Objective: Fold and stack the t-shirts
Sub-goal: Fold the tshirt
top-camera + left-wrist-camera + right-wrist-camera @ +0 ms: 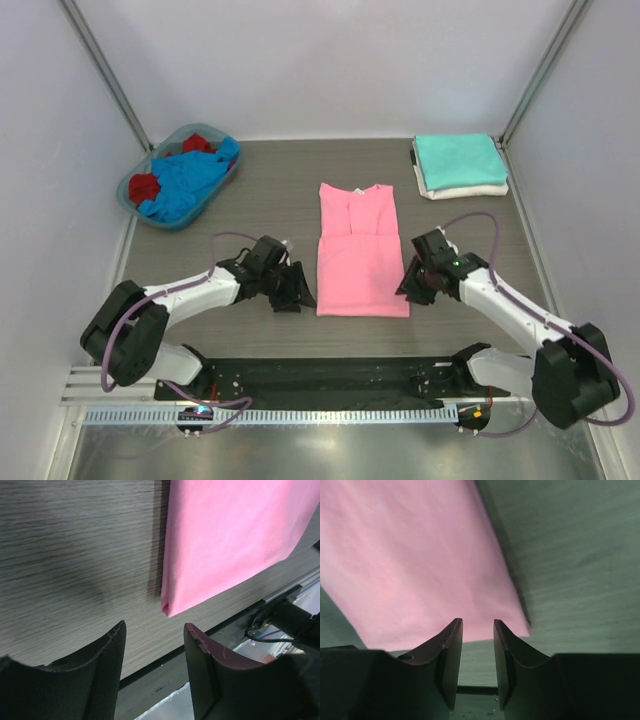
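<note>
The bright pink t-shirt lies flat in the middle of the table, folded into a long narrow panel with its collar towards the far edge and its hem towards the near edge, where the two arms are mounted. The left gripper sits just off the shirt's near left corner, its jaws released and parted with only bare wood grain between them, and the folded corner of the cloth lies just ahead of the tips without touching them. The right gripper sits at the near right corner of the shirt, its jaws also apart with nothing between them. Pink cloth fills the wrist view just beyond its tips, and whether they touch it cannot be told. In the far right corner of the table a folded teal t-shirt rests on a folded white t-shirt. In the far left corner a blue-rimmed basket holds a crumpled blue t-shirt and a red t-shirt
</note>
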